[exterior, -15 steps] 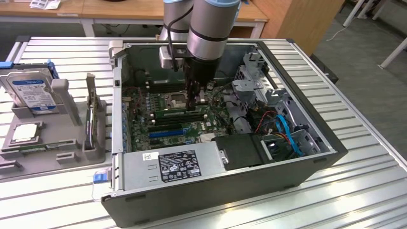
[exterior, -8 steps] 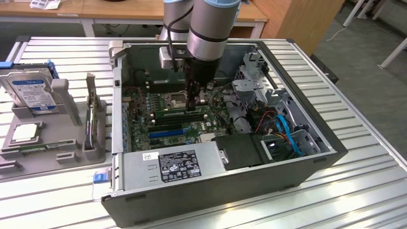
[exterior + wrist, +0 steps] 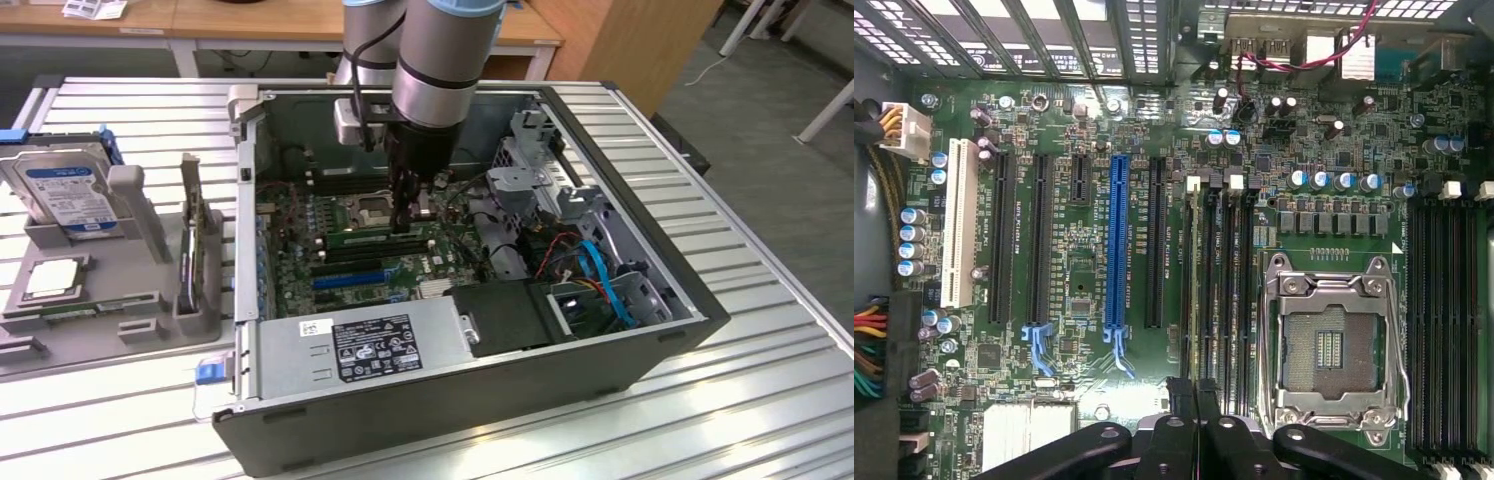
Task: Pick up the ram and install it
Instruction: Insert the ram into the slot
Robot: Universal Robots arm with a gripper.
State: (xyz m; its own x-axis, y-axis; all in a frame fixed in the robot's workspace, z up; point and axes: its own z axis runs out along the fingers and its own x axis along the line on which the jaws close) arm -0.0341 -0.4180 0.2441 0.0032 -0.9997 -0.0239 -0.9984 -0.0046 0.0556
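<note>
The robot arm's gripper (image 3: pixel 408 222) hung inside the open black computer case (image 3: pixel 467 415) on the slatted metal bench (image 3: pixel 761 400), its jaws drawn together. Just beneath them the ram (image 3: pixel 378 240), a long, thin green circuit-board stick, stood on edge at the black memory slots (image 3: pixel 1229 290) beside the empty silver processor socket (image 3: pixel 1332 345). Whether the jaws pinched its top edge I could not tell. Its long axis ran along the slots, from the exterior view's left to its right, contact edge downward. As I judged it, any skew or tilt against the slot could jam one end, bend the stick, or leave it half seated.
</note>
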